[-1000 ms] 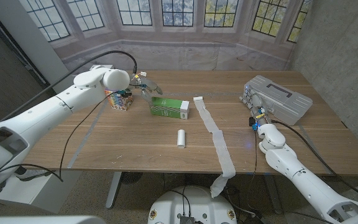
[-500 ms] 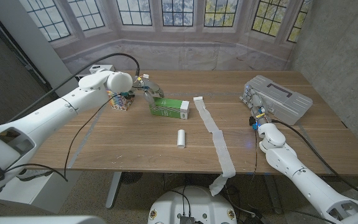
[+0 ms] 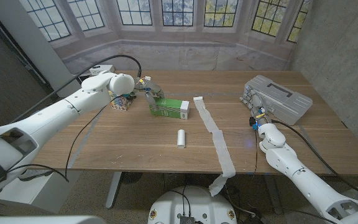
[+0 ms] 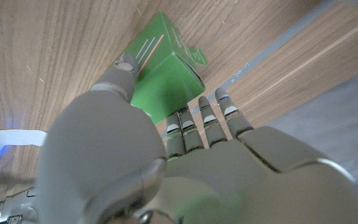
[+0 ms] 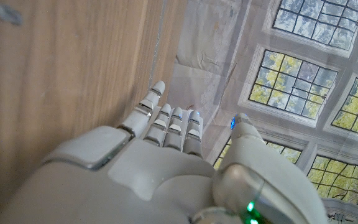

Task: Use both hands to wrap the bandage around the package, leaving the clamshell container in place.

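Both arms are glossy white moulded shells with rounded joint housings; a black cable runs along the left arm. The grey five-finger left hand (image 4: 166,162) and the matching right hand (image 5: 166,168) have segmented fingers. A small green light, possibly an indicator, glows at the right wrist.

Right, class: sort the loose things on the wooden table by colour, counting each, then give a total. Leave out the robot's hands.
Green: 1, the package.
White: 3, the bandage strip, the small roll and the box at the back left.
Grey: 1, the clamshell container.
Multicoloured: 1, the small box.
Total: 6
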Motion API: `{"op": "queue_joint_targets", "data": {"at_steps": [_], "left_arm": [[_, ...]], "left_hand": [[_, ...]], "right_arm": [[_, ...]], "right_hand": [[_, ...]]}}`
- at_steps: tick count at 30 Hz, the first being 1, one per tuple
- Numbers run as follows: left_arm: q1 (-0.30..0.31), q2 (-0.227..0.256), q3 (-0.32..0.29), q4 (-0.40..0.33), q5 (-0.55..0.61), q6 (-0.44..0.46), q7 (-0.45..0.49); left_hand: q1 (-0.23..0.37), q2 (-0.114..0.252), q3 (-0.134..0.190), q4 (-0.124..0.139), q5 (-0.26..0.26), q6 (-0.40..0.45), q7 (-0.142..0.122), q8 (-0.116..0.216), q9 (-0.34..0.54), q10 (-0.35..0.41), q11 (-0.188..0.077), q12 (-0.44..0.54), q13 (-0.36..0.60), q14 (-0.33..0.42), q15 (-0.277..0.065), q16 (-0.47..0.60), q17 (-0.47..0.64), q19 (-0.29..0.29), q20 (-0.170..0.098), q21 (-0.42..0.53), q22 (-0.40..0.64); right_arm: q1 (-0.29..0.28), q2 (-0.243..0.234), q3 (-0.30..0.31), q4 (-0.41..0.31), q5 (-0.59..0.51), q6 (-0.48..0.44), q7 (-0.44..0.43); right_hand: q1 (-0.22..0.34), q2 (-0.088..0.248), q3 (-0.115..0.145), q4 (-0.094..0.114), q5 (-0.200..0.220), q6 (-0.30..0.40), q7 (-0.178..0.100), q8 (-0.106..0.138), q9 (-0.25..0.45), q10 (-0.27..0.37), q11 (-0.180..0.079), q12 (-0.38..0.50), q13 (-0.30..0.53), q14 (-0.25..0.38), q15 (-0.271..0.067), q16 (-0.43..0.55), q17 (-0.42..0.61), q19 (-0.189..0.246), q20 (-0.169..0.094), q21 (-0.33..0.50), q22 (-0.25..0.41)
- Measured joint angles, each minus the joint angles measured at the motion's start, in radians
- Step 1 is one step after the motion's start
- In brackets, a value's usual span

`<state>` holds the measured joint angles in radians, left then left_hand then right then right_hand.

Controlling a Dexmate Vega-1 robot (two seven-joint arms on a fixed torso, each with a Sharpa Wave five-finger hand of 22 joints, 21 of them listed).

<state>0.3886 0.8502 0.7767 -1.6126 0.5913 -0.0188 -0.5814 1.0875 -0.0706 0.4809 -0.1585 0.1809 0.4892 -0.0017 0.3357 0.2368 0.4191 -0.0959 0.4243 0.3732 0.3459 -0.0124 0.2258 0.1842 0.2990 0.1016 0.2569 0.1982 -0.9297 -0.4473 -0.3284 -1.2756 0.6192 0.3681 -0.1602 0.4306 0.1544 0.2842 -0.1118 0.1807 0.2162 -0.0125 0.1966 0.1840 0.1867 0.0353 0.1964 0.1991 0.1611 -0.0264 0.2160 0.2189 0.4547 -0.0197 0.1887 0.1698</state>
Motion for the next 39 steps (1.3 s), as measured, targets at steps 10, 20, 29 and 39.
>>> {"op": "queue_joint_targets", "data": {"at_steps": [10,20,29,39], "left_arm": [[0.02,0.008,0.0,-0.019,0.036,0.013,0.039],[0.05,0.017,-0.009,-0.038,0.066,0.021,0.086],[0.069,0.021,-0.022,-0.062,0.073,0.032,0.094],[0.086,0.027,-0.035,-0.092,0.072,0.039,0.092]], "left_hand": [[0.018,-0.003,-0.014,0.003,0.005,0.141,-0.052,0.064,0.001,0.142,-0.057,0.054,0.033,0.12,-0.053,0.037,0.018,0.061,-0.018,0.026,0.0],[0.018,0.0,-0.029,0.007,0.012,0.167,-0.075,0.098,-0.006,0.216,-0.081,0.075,0.049,0.169,-0.088,0.07,0.037,0.085,-0.025,0.037,0.0],[0.012,0.006,-0.037,0.007,0.016,0.172,-0.078,0.098,-0.012,0.217,-0.083,0.075,0.055,0.169,-0.088,0.07,0.042,0.085,-0.025,0.037,0.0],[0.01,0.009,-0.045,0.008,0.016,0.174,-0.079,0.1,-0.012,0.221,-0.086,0.075,0.063,0.178,-0.086,0.074,0.046,0.085,-0.025,0.037,0.0]], "right_arm": [[0.006,0.0,-0.004,0.004,0.001,0.0,0.007],[0.01,-0.002,-0.007,0.005,0.001,-0.004,0.013],[0.014,-0.017,-0.013,-0.017,-0.006,-0.022,0.018],[0.024,-0.042,-0.024,-0.05,-0.025,-0.053,0.024]], "right_hand": [[0.0,0.0,0.0,0.0,0.0,0.0,0.0,0.0,0.0,0.0,0.0,0.0,0.0,-0.005,0.005,0.0,0.0,0.0,0.0,0.0,0.0],[0.0,0.0,0.0,0.0,0.0,0.0,0.0,0.0,0.0,0.0,0.0,0.0,0.0,-0.005,0.005,0.0,0.0,0.0,0.0,0.0,0.0],[0.0,0.0,0.0,0.0,0.0,0.0,0.0,0.0,0.0,0.0,0.0,0.0,0.0,-0.005,0.005,0.0,0.0,0.0,0.0,0.0,0.0],[0.0,0.0,0.0,0.0,0.0,0.0,0.0,0.0,0.0,0.0,0.0,0.0,0.0,-0.005,0.005,0.0,0.0,0.0,0.0,0.0,0.0]]}}
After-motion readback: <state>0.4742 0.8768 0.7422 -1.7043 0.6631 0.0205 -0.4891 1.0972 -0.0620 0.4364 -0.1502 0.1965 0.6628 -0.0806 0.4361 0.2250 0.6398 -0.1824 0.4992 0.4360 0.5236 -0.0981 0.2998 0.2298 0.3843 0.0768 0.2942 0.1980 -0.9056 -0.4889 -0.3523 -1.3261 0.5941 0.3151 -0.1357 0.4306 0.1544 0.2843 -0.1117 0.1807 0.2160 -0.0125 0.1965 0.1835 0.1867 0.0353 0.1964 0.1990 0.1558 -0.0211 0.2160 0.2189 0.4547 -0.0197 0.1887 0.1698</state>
